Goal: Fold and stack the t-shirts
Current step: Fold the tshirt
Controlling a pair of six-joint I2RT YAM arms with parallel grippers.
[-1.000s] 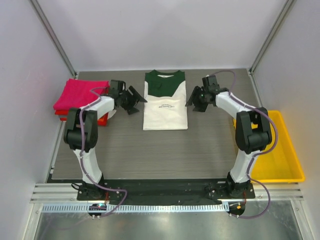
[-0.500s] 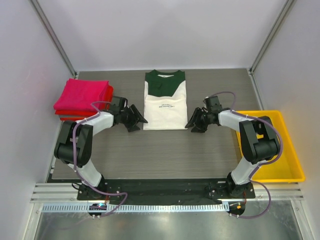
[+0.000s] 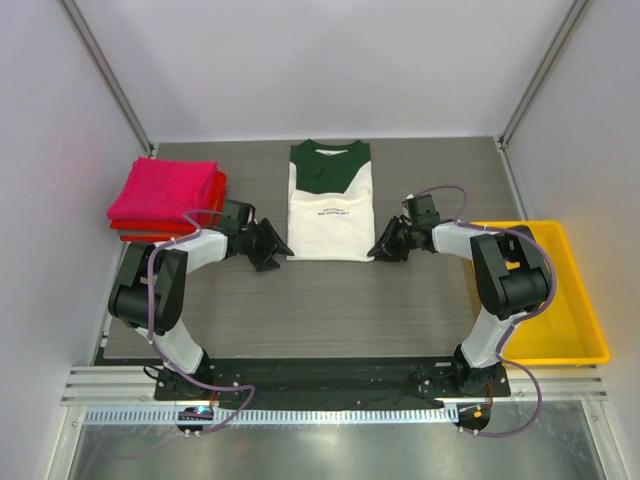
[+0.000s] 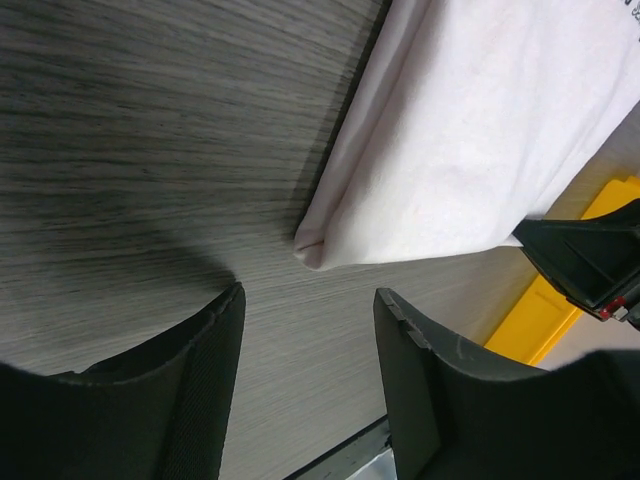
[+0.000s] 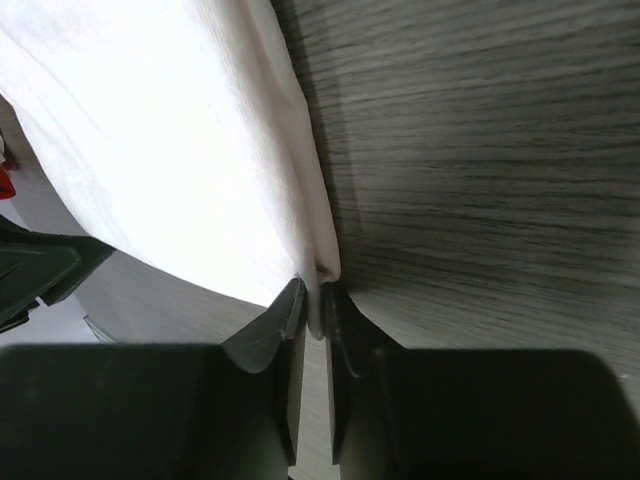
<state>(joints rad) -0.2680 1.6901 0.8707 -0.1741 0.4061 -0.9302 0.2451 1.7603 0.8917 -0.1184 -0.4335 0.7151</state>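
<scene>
A cream-white t-shirt (image 3: pixel 330 212) with a dark green collar part lies partly folded at the table's middle back. My right gripper (image 3: pixel 376 251) is shut on its near right corner (image 5: pixel 322 270), the cloth pinched between the fingertips. My left gripper (image 3: pixel 281 250) stands open just short of the near left corner (image 4: pixel 312 245), with only bare table between its fingers (image 4: pixel 205 370). Folded magenta-pink t-shirts (image 3: pixel 162 188) rest on a red one (image 3: pixel 217 186) at the far left.
A yellow tray (image 3: pixel 560 300) sits at the table's right edge, also showing as a yellow tray (image 4: pixel 560 300) in the left wrist view. Grey walls and metal posts close in the back and sides.
Both arms came down from beside the shirt's upper part to its near corners. The right gripper closed on the right corner. The left gripper narrowed a little but stays open.
</scene>
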